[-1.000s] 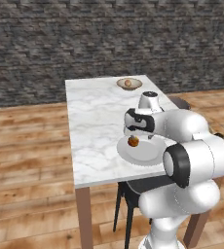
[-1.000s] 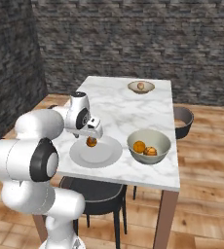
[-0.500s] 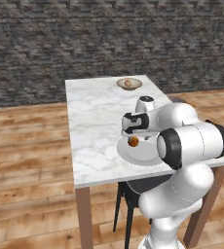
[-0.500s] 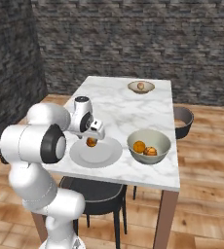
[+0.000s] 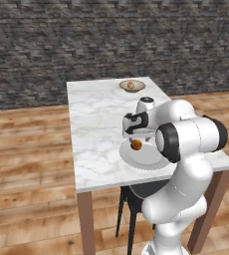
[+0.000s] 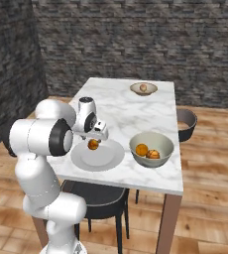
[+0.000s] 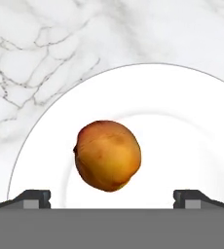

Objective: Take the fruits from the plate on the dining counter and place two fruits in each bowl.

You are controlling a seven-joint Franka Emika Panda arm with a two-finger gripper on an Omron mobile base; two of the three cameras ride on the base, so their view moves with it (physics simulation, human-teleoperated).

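One orange-brown fruit lies on the pale plate at the near end of the dining counter. My gripper hangs open just above it, with the dark fingertips wide on either side and touching nothing. From the base views the gripper sits over the fruit and plate. The near grey-green bowl holds two fruits. The far bowl holds one pale fruit. That far bowl shows behind the gripper, fruit and plate.
A dark chair stands tucked under the counter's near end, below the arm. Another dark round seat sits off the counter's right side. A stone wall closes the back. Wooden floor surrounds the counter.
The arm's elbow has swung and the hand has stayed at about the same height over the fruit on the plate. The fruits and bowls have stayed put.
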